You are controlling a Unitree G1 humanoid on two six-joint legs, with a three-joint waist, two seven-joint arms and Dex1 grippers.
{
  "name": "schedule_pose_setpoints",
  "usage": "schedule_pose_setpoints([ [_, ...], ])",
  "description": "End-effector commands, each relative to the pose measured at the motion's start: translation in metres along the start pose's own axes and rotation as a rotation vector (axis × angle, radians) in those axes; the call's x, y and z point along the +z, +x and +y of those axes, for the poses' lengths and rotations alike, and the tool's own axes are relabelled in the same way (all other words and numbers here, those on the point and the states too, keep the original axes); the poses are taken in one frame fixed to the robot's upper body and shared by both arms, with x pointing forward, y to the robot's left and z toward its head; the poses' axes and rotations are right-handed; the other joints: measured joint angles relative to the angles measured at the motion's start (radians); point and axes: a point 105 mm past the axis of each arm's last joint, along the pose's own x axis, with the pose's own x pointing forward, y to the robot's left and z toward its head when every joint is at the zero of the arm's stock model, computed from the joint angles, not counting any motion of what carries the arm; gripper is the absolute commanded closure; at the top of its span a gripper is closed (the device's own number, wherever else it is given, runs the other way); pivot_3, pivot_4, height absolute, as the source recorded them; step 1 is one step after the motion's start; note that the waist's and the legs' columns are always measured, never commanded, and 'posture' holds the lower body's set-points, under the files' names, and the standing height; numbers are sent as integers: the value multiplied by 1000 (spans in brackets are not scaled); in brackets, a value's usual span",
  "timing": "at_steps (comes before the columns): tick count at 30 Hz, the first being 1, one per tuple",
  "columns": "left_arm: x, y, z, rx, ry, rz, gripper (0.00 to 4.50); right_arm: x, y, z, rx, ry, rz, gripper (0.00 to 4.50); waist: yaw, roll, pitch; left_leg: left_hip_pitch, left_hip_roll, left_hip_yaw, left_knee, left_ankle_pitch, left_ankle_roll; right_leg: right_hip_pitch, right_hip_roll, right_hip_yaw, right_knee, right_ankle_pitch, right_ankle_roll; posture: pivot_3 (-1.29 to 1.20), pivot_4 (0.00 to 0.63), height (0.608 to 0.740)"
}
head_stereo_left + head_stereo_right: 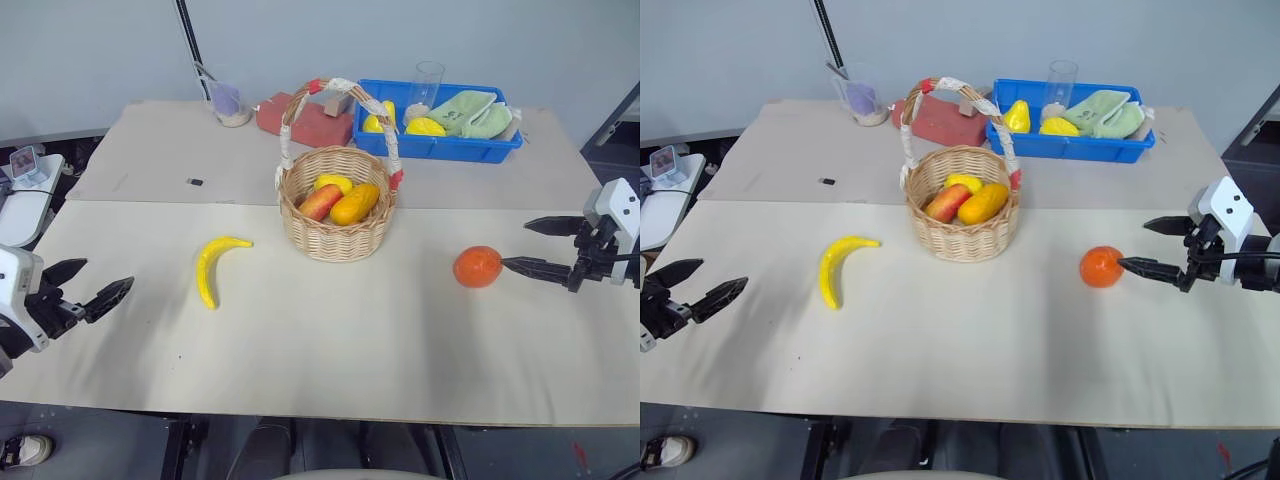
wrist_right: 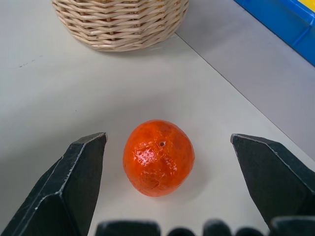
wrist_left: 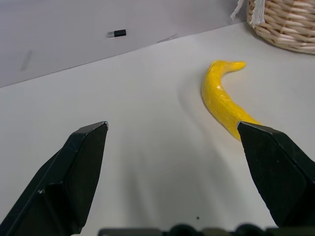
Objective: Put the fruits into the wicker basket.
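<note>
no text, label, brand, number or sign can be read on anything here.

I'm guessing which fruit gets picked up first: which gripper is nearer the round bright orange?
Right. The right gripper is open just beside the round bright orange; the left gripper is open far across the table, beyond the curved yellow banana.
</note>
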Motion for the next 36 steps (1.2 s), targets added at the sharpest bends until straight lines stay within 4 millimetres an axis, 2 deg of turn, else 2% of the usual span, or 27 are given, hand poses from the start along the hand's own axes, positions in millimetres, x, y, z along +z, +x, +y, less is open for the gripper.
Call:
schedule_pose_setpoints([
  [1,14,-2,-1,-5,-16,-62,0,13,-4,-3,-18,-36,-39,25,0,0,0,0,0,0,0,0,0,0,0,0,0,0,0,0,150,740],
  [7,16,2,-5,-5,-31,-71,0,16,-3,-4,-33,-41,-69,25,0,0,0,0,0,0,0,0,0,0,0,0,0,0,0,0,150,740],
  [10,13,8,-10,33,-70,-90,0,27,0,-5,-39,-51,-121,25,0,0,0,0,0,0,0,0,0,0,0,0,0,0,0,0,150,740],
  [14,5,22,-28,63,-164,-109,0,51,10,8,24,-88,-194,25,0,0,0,0,0,0,0,0,0,0,0,1,1,0,0,0,150,740],
  [17,-3,36,-48,76,-260,-112,0,77,20,32,140,-118,-254,25,2,0,0,0,0,0,0,0,0,0,0,1,1,0,0,0,150,740],
  [19,-10,51,-62,87,-307,-100,0,95,29,57,260,-151,-291,25,3,0,0,0,0,0,0,0,0,1,0,1,1,0,0,0,150,740],
  [21,-15,61,-69,94,-319,-82,0,105,33,71,325,-171,-313,25,4,-2,0,0,0,0,0,0,0,1,0,1,2,0,0,0,150,740],
  [27,-32,83,-75,147,-310,-11,0,128,43,98,451,-208,-380,25,7,-2,0,0,-1,0,1,0,0,1,1,1,1,0,0,0,150,740],
  [32,-39,96,-81,175,-323,17,0,140,51,111,526,-230,-424,25,6,-2,0,0,-1,0,1,0,0,0,0,1,1,1,0,0,150,740],
  [35,-41,99,-84,182,-311,22,927,140,54,112,532,-232,-427,0,6,-3,0,0,-1,0,1,0,0,0,0,0,1,1,0,0,150,740],
  [36,-41,100,-84,183,-309,24,1409,140,54,112,532,-232,-427,0,6,-3,0,0,-1,0,1,0,0,0,0,0,1,1,0,0,150,740],
])
